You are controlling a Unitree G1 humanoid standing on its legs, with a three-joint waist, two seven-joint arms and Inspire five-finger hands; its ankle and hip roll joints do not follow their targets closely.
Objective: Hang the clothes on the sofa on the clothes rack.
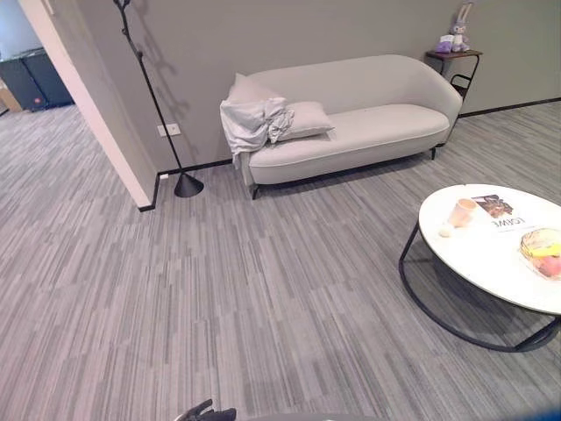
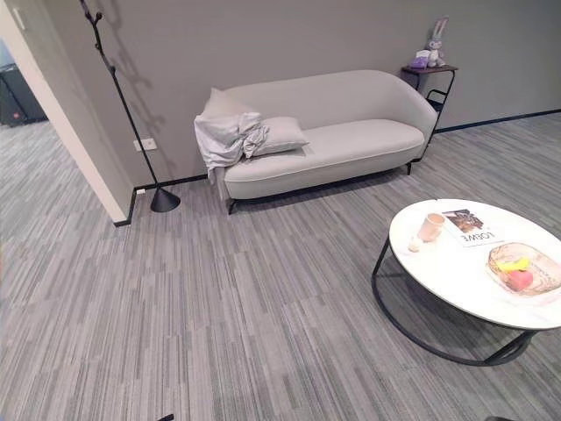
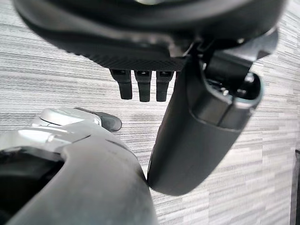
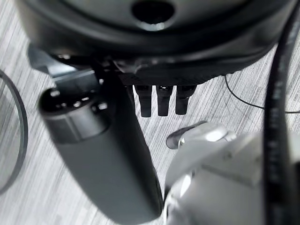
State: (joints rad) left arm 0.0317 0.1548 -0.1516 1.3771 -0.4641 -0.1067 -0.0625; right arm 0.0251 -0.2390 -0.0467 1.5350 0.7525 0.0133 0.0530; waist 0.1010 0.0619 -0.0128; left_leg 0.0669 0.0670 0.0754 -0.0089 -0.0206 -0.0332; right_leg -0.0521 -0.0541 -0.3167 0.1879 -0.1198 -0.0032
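**Still at a distance: the approach to the sofa comes first**

While the clothes (image 1: 250, 121) lie draped over the left arm of the sofa (image 1: 368, 123), beside a cushion (image 1: 302, 120), I stand well apart from them with open carpet between us. By my judgement the step in hand is the approach; nothing has been picked up yet.

My left hand (image 3: 187, 140) hangs at my side, fingers (image 3: 143, 86) straight and relaxed, holding nothing, with only carpet past them. My right hand (image 4: 108, 154) hangs likewise, its fingers (image 4: 161, 101) loose and empty.

The clothes rack (image 1: 153, 101), a thin dark pole on a cone base, stands against the wall just left of the sofa, near the draped end.

Next I would need to walk forward toward that left end, keeping away from the round table (image 1: 456, 250) on my right, then raise a hand and close it on the cloth. The rack's hooks sit high, so the lift afterward will likely need a long reach.
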